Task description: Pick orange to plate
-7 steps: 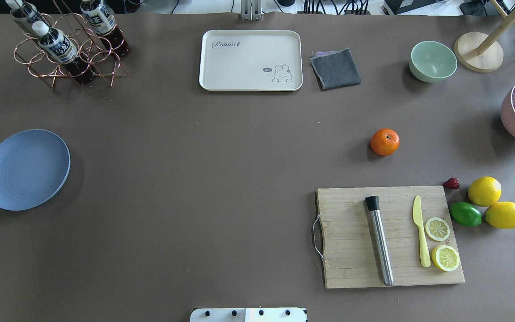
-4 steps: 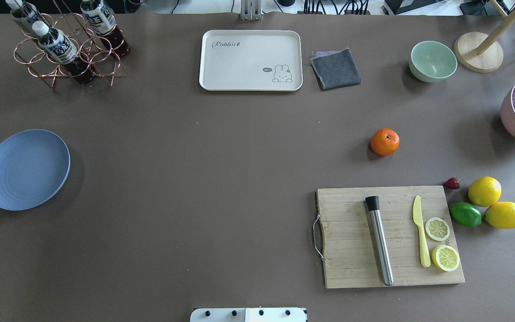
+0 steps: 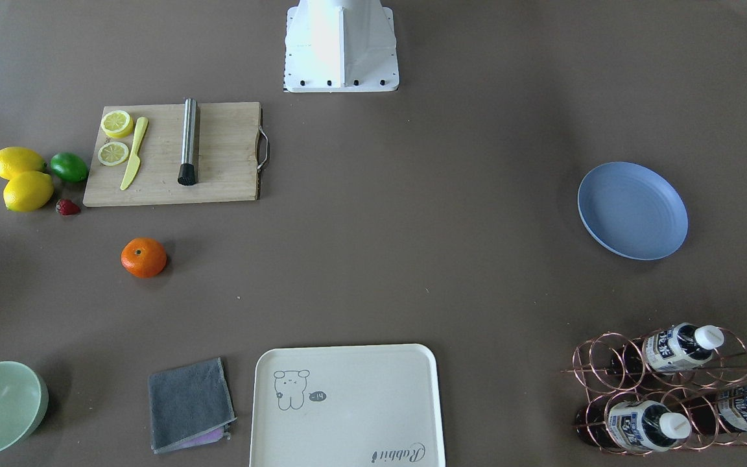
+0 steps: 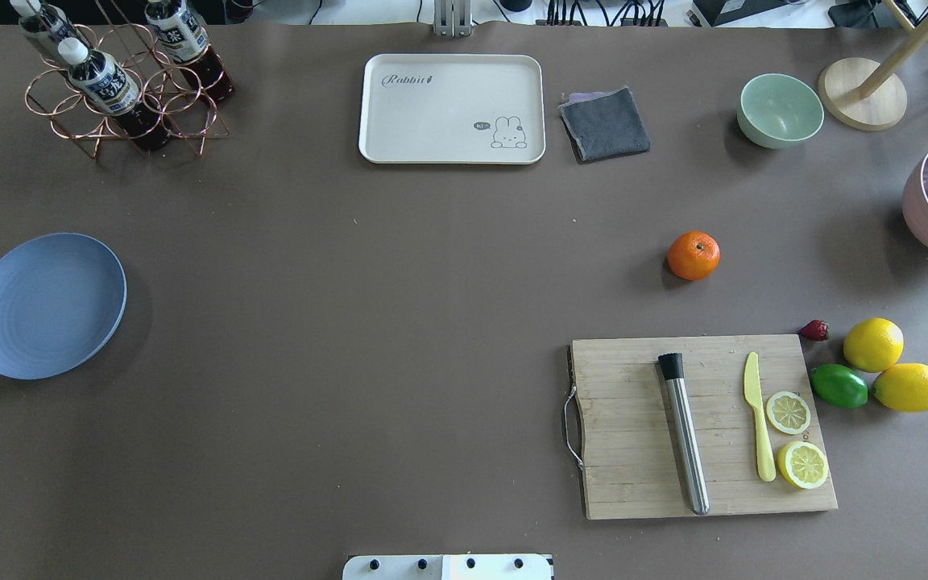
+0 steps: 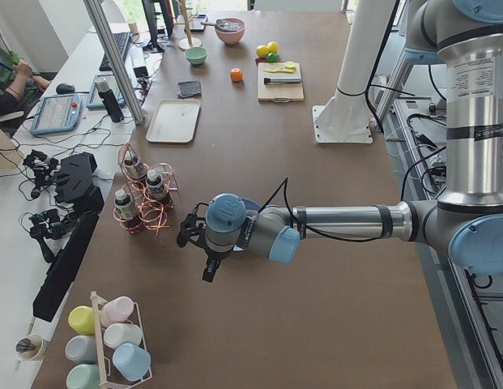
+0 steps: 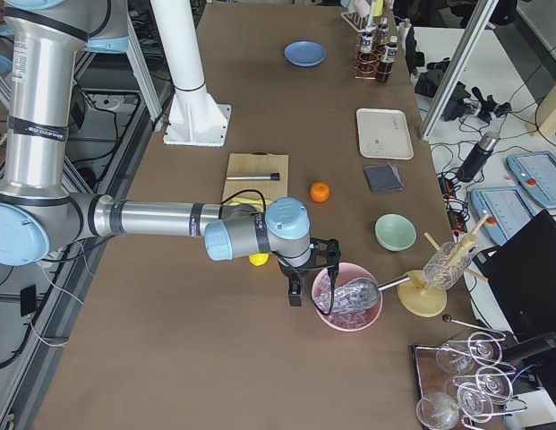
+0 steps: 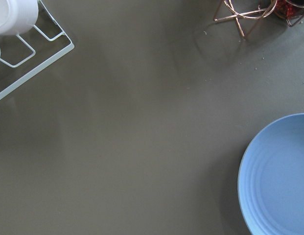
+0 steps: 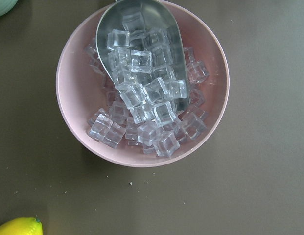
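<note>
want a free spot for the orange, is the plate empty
Empty: the plate shows only bare rings; the orange lies far from it.

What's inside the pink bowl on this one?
The pink bowl holds clear ice cubes and a metal scoop, itself heaped with cubes. The bowl's bottom is hidden under them, so anything beneath cannot be seen.

Left pincer, right pincer: seen only in side views, both jaws open. Round light-blue plate cut by left-wrist view's right and bottom edges. Pink ice-filled bowl cut by overhead view's right edge. Yellow lemon clipped at right-wrist view's bottom edge.
</note>
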### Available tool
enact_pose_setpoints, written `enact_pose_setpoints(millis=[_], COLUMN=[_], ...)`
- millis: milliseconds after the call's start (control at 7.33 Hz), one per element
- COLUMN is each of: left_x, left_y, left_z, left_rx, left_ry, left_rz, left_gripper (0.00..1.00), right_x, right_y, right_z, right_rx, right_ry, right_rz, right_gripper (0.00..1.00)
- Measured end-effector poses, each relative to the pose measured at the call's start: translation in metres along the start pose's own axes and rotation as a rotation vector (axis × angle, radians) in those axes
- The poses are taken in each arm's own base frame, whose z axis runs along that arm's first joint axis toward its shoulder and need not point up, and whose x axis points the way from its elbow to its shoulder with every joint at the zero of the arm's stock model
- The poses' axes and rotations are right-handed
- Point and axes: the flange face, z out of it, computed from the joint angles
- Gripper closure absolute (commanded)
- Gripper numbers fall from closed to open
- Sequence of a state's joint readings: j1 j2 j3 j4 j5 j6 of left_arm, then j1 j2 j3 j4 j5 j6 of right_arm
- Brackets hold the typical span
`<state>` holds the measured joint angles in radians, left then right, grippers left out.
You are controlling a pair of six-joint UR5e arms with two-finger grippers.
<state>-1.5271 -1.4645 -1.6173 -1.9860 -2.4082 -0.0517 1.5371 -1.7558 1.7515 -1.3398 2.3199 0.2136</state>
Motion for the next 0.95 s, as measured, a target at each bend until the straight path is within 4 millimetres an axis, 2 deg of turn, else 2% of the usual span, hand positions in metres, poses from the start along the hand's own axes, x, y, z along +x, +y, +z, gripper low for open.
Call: enact_pose_setpoints(millis=[682,955], left_x=[0.0,0.007], left_y=[0.0,-0.003], left_z=[0.004,0.012], left_rx=[-0.002,-0.014], left_ry=[0.005,0.009], left_rz=[0.01,0.027], left_gripper=[0.01,0.01], right_x=[-0.003,-0.004], right_y=[-0.001,-0.002], right_z=[-0.003,-0.003], right_rx=[0.006,0.023], right_ry=[-0.004,-0.008], right_rz=[-0.004,-0.018], right_gripper=[0.0,0.0])
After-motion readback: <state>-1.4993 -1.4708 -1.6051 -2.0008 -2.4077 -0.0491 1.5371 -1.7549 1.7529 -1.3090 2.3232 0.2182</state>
